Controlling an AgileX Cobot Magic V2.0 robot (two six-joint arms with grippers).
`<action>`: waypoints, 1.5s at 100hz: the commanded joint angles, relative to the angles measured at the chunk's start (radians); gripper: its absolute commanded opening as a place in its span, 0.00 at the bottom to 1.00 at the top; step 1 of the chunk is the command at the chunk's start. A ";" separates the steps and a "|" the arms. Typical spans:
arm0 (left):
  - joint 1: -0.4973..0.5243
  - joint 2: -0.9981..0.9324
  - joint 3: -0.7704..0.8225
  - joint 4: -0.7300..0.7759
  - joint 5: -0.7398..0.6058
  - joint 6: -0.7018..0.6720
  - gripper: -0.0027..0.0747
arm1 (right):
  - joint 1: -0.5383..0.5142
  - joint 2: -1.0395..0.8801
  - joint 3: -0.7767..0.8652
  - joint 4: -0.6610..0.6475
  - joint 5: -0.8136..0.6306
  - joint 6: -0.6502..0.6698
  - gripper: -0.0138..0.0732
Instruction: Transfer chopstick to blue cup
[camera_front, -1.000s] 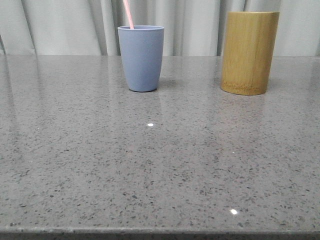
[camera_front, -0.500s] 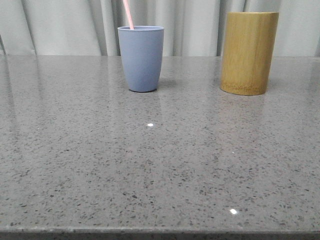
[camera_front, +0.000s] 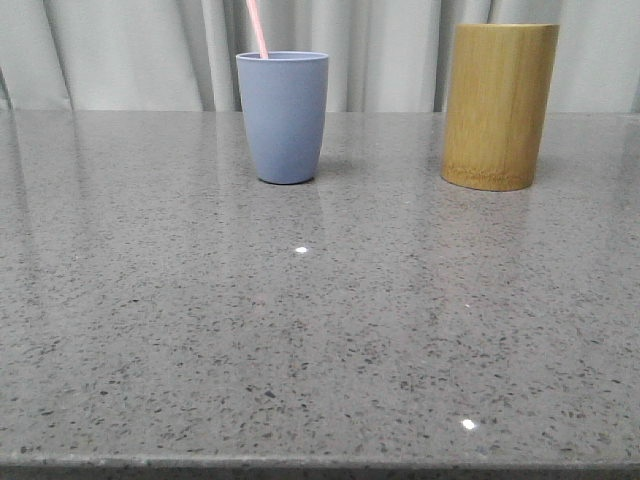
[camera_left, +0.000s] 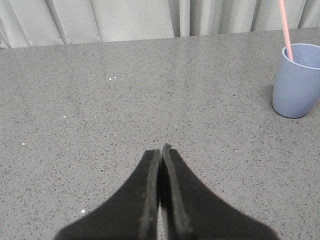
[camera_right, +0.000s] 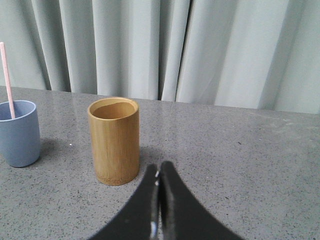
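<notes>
The chopstick (camera_front: 257, 27) stands inside the blue cup (camera_front: 282, 117), leaning toward the cup's left side, with its upper part rising above the rim and running out of the front view at the top. The blue cup sits upright on the grey speckled table (camera_front: 320, 330), near the far edge and left of centre. To its right, well apart, the bamboo holder (camera_front: 498, 106) also stands upright near the far edge, before pale curtains (camera_front: 120, 50).

In the left wrist view the left gripper (camera_left: 161, 151) hovers over bare table with its 2 jaws pressed together and nothing between them; the blue cup (camera_left: 297, 80) and the chopstick (camera_left: 285, 27) are well apart from it.

In the right wrist view the right gripper (camera_right: 159, 170) likewise has its jaws closed against each other, holding nothing. The bamboo holder (camera_right: 114, 141) stands near those jaws, and the blue cup (camera_right: 19, 133) with the chopstick (camera_right: 7, 80) stands to the left of the holder, at the view's left edge.
</notes>
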 joint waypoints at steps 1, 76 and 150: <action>0.002 0.002 -0.024 0.002 -0.077 -0.011 0.01 | -0.006 0.008 -0.024 -0.014 -0.080 0.004 0.08; 0.002 0.002 -0.024 0.002 -0.077 -0.011 0.01 | -0.006 0.008 -0.024 -0.014 -0.080 0.004 0.08; 0.173 -0.274 0.478 -0.011 -0.534 -0.002 0.01 | -0.006 0.008 -0.024 -0.014 -0.080 0.004 0.08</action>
